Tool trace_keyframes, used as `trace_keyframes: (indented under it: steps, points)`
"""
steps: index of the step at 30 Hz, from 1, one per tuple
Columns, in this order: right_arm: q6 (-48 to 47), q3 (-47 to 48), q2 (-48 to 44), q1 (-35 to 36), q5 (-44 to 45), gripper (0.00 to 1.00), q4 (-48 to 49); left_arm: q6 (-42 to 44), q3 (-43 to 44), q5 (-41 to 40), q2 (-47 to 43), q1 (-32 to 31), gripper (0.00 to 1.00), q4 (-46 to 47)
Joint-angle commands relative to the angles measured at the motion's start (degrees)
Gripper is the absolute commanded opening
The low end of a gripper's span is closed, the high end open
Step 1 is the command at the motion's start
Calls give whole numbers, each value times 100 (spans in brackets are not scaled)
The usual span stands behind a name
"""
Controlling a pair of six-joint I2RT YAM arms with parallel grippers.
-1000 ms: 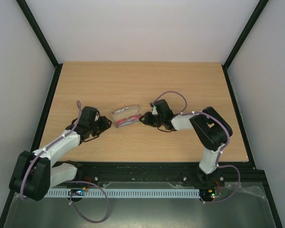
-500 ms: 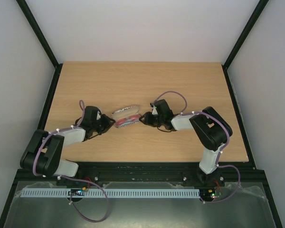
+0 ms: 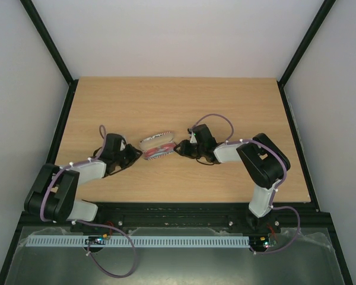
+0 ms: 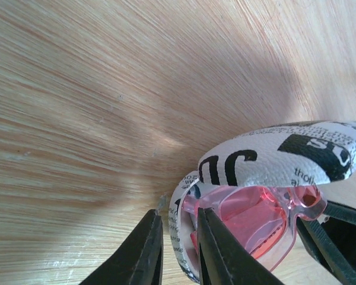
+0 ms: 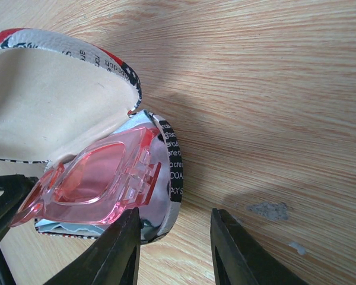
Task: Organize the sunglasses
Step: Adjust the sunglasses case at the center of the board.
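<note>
Sunglasses (image 5: 95,178) are sitting folded in the bottom half of the open case (image 4: 285,154). The see-through pinkish-red frame pokes up a bit over the rim. The case's lid (image 5: 53,101) is flipped up toward 12 o'clock, so you can see its plain beige lining, and the outside is white with black lettering.

From the top camera the whole thing lies just off the middle of the worktop (image 3: 225,101), a touch toward 8 o'clock, with its long side running roughly 9 to 3.

Left claw (image 4: 179,217) is down low at the case's 9 o'clock end. Its two black fingers (image 4: 145,255) are nearly together, closing on the thin rim of the bottom shell between them.

Right claw (image 5: 177,217) is at the 3 o'clock end, spread partway with bare wood showing in the gap. One finger overlaps the end of the case, though I honestly can't tell if it's touching. The other finger is clear of the case, so nothing is pinched on that side.
</note>
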Motion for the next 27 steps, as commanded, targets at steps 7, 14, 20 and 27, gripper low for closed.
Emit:
trace_keyframes:
  steps: [7, 14, 20, 27]
  points:
    - [-28, -50, 140, 17, 66, 33, -28, 194, -80, 401, 378, 20, 17, 371]
    - [-46, -49, 160, 22, 32, 33, -24, 315, -88, 275, 457, 20, 8, 314]
    - [-37, -58, 106, 22, 46, 34, -32, 549, -62, 83, 476, 7, 2, 183]
    - [-72, -159, -184, 20, 58, 38, 1, 719, 119, -174, 435, -182, 2, -84]
